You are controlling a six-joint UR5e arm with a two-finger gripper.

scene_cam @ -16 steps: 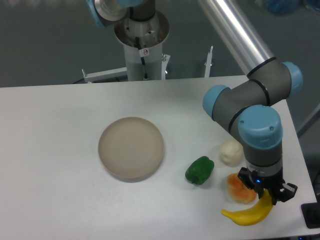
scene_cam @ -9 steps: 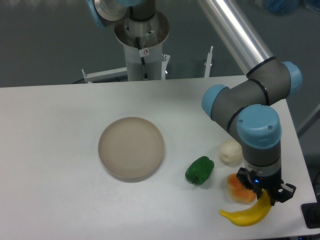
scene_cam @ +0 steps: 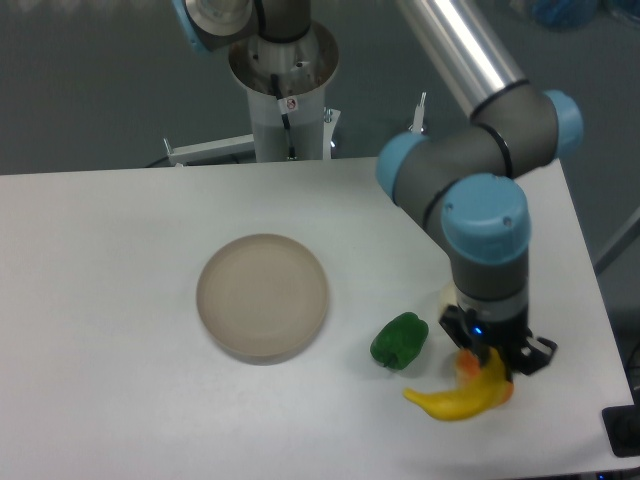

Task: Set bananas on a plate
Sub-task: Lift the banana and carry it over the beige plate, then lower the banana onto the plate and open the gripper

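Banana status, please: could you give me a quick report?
Pincer shut on banana, right end. Plate bare, off to the left. Green pepper sits between banana and plate; orange fruit right behind the pincer.

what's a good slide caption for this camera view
Gripper holding banana, with the plate empty.

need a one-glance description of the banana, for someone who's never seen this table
Start at the round beige plate mid-table, then go right past the green pepper to the arm's claw near the front edge. The banana hangs from that claw: long, curved, smooth, bright yellow, unlike the lumpy orange fruit right behind it.
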